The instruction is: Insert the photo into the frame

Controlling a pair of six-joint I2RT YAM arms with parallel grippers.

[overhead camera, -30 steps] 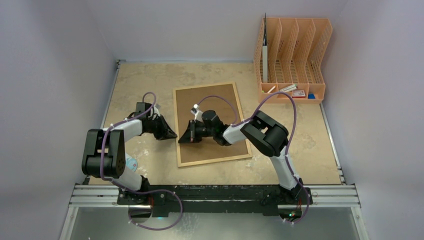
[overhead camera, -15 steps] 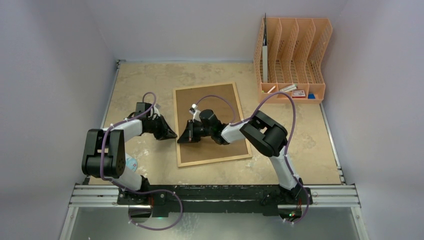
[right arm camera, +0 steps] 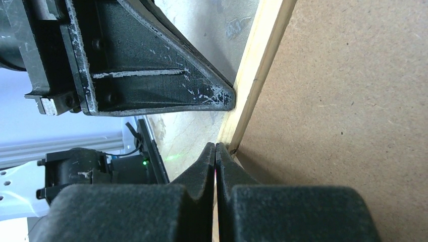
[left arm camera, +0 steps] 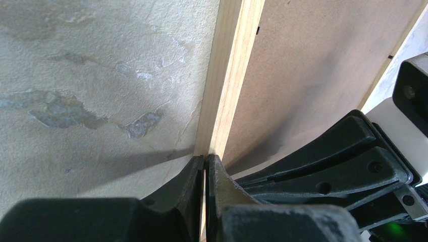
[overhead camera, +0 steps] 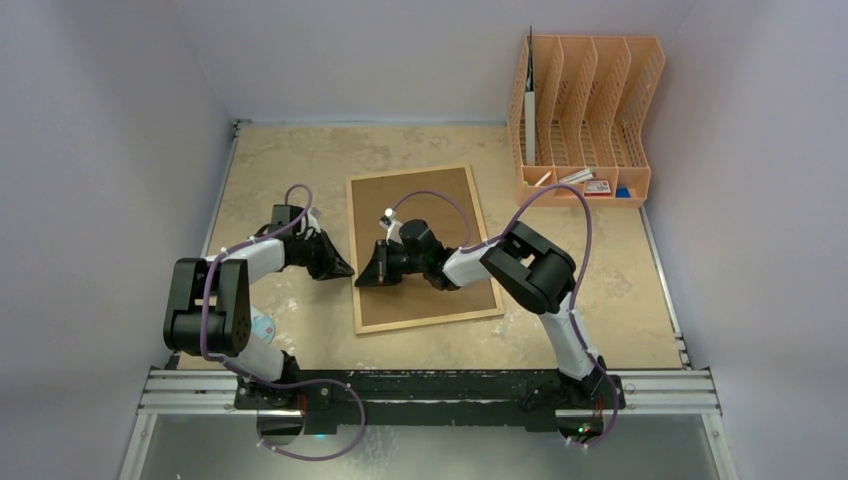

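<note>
Smooth pale wood frame (left arm camera: 229,75), matt fibreboard back (left arm camera: 313,75)

soft even light, faint shadows; wrist views blur the near fingers (left arm camera: 188,194)

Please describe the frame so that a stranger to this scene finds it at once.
On the beige table, look at the middle. The frame lies flat there, brown board back up, with a thin light-wood border. It is the only large flat rectangle; the orange file organiser stands upright at the far right.
</note>
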